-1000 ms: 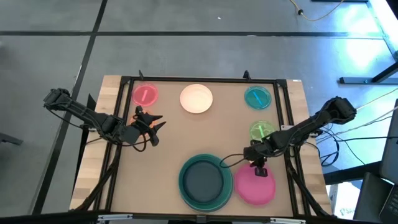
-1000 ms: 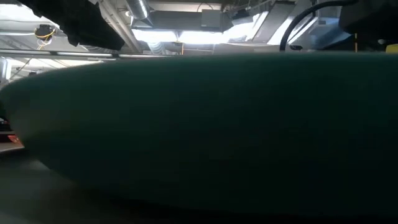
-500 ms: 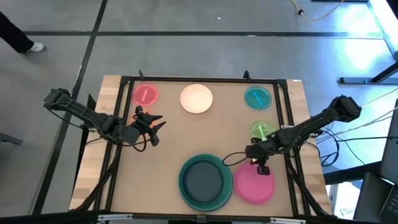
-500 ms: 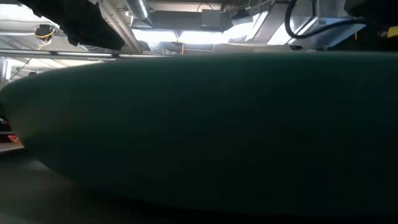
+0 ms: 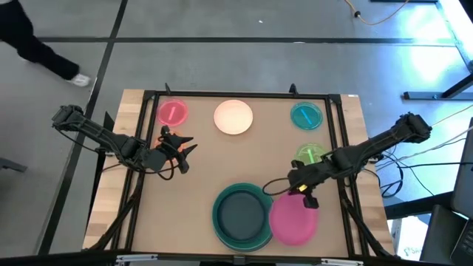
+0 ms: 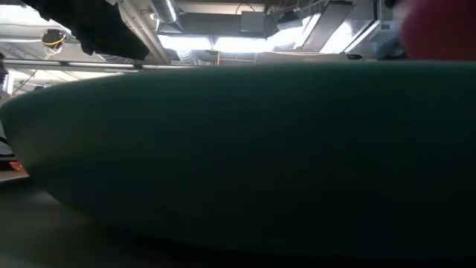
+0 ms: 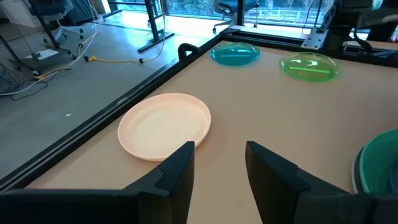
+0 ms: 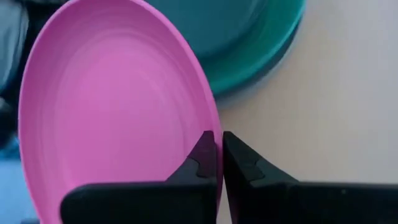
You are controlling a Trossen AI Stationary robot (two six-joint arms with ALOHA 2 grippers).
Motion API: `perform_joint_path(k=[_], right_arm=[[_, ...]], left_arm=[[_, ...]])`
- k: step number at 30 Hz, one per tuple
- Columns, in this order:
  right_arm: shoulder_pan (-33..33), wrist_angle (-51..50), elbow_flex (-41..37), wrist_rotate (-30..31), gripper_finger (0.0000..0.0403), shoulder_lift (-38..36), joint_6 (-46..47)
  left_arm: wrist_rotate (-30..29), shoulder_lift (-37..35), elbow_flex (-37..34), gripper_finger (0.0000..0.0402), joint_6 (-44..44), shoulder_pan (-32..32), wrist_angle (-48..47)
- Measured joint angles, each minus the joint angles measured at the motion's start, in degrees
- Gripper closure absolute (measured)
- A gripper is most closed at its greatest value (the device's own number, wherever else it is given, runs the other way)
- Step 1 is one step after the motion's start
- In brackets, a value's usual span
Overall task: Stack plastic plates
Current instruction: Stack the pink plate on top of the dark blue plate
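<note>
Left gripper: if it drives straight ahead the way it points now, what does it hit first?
Probably the cream plate. In the left wrist view it lies just past the open left gripper, slightly off to one side of the gap, so a glancing contact or a near miss is possible; depth is unclear.

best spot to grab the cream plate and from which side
Grip the cream plate by its raised rim, one finger inside and one outside. It lies flat on the table with a shallow upturned lip, so the edge is the only pinchable part. The open left gripper is nearest; coming down onto the rim arc facing it looks simplest, with bare table around it.
</note>
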Motion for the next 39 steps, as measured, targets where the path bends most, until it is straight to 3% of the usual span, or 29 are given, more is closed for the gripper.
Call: perform_joint_path(k=[6, 13, 24, 39], right_arm=[[-0.76, 9.43, 2.19, 8.09, 0.0402, 0.01, 2.59], [-5.14, 21.3, 2.19, 7.84, 0.0402, 4.13, 1.68], [-6.77, 38.26, 2.19, 8.0, 0.0402, 17.8, -1.79], [-6.78, 44.34, 2.21, 7.09, 0.0402, 29.01, -1.72]], left_arm=[[-0.02, 0.0, 0.01, 0.0265, -0.02, 0.02, 0.01], [-0.06, 0.0, 0.0, 0.0265, -0.07, 0.02, 0.03], [-0.11, 0.0, 0.0, 0.0265, -0.04, 0.0, 0.03], [0.01, -0.02, 0.0, 0.0265, -0.04, 0.02, 0.01]])
